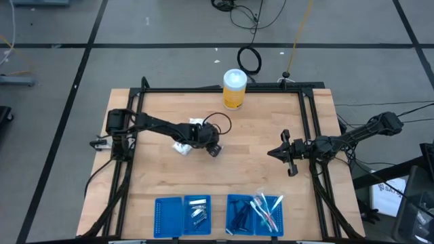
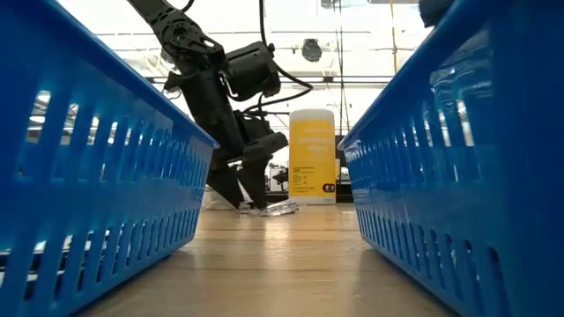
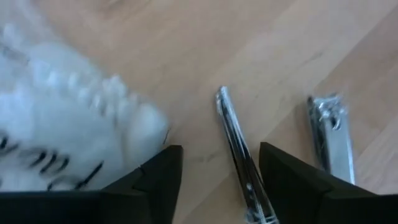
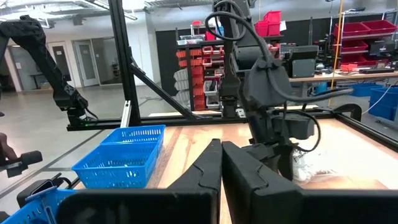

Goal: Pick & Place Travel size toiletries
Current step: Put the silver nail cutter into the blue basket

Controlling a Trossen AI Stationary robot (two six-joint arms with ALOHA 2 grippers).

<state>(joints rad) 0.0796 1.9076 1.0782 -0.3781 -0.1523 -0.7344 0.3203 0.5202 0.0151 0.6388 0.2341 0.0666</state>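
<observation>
Toiletries lie loose on the wooden counter (image 1: 251, 169): a white packet (image 3: 56, 143) and two silver clippers (image 3: 239, 158), near the yellow canister (image 1: 234, 89). More fill the blue trays (image 1: 254, 215) at the front edge. Left gripper (image 1: 211, 146) hangs low, jaws spread around one clipper. Right gripper (image 1: 277, 153) waits apart, jaws pressed together.

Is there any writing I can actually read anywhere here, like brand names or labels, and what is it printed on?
Nothing here can be read.
Yellow canister: lines of print and a small dark mark low on its label, too small and blurred to read.
White packet: dark lettering, blurred and cut off by the left gripper's fingers.
White box on the floor beside the table: dark print, too small to read.
</observation>
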